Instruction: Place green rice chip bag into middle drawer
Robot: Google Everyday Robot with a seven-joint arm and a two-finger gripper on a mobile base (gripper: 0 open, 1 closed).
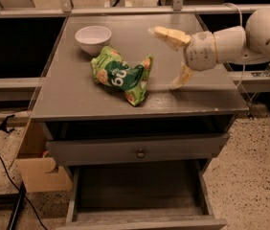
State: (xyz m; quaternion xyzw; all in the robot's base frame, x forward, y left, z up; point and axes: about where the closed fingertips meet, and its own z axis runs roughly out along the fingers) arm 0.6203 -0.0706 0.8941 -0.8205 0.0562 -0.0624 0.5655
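The green rice chip bag (122, 75) lies crumpled on the grey cabinet top (77, 95), left of centre. My gripper (163, 58) hovers just right of the bag, open, with its tan fingers (169, 35) spread wide apart, one high and one low. Nothing is between them and they do not touch the bag. The middle drawer (140, 188) stands pulled out below, showing a bare grey floor and low side walls.
A white bowl (93, 38) stands behind the bag at the back left of the top. A shut drawer front with a small round knob (140, 153) sits above the open drawer. A cardboard box (39, 172) and a black cable (1, 152) lie on the floor at left.
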